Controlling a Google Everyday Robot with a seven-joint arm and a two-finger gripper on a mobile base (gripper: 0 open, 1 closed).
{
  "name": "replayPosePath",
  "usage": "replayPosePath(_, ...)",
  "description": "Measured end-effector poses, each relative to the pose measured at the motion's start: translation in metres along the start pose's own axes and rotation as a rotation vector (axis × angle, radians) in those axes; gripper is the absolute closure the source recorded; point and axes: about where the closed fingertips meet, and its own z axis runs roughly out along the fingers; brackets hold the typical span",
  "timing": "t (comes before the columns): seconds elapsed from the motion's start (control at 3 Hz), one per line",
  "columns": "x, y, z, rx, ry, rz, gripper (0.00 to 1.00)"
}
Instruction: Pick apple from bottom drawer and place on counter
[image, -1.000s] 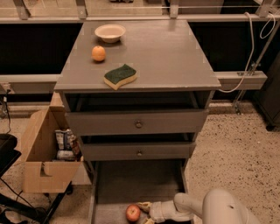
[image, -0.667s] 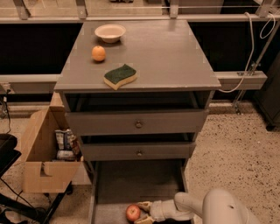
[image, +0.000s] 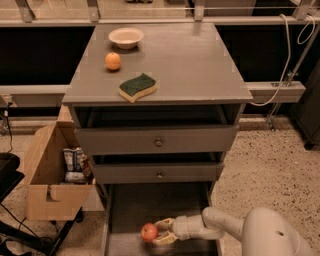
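Closed on the apple (image: 149, 232), by the look of things; grasp made. Reaches low into the bottom drawer (image: 160, 205) with the claw (image: 160, 232), fingers drawn together, one above and one below, tips right at the apple's right side. Touching it. Apple clamped. Held just above the drawer floor near the open front end, left of centre, far below the surface (image: 190, 65).

Next, probably: keep hold of the fruit firmly without bruising. After that, draw back and lift clear of the low drawer walls, keeping away from the two knobbed drawers (image: 158, 142) above, both seemingly pulled out a little. Round, so likely to roll away if nudged off-centre.

Up on the surface: an orange fruit (image: 113, 61), a pale bowl (image: 126, 37) behind it, and a green-and-yellow sponge (image: 138, 87) near the front edge. Looks roomiest on the right half for setting down.

Round about: a speckled floor (image: 270, 170), an open cardboard box (image: 50, 200) holding packets just left of the cabinet, and a pale cable (image: 292, 55) hanging at the right. Behind, a dark recess under a rail.
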Motion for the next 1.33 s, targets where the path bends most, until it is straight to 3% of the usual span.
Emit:
replayPosePath(0.33, -0.036, -0.010, -0.018, 0.020, -0.033, 0.005, 1.00)
replayPosePath(0.67, -0.062, -0.017, -0.050, 0.055, -0.099, 0.021, 1.00)
replayPosePath(1.0, -0.082, -0.009, -0.097, 0.110, -0.162, 0.033, 1.00)
replayPosePath(1.33, -0.104, 0.012, -0.176, 0.231, -0.230, 0.063, 1.00)
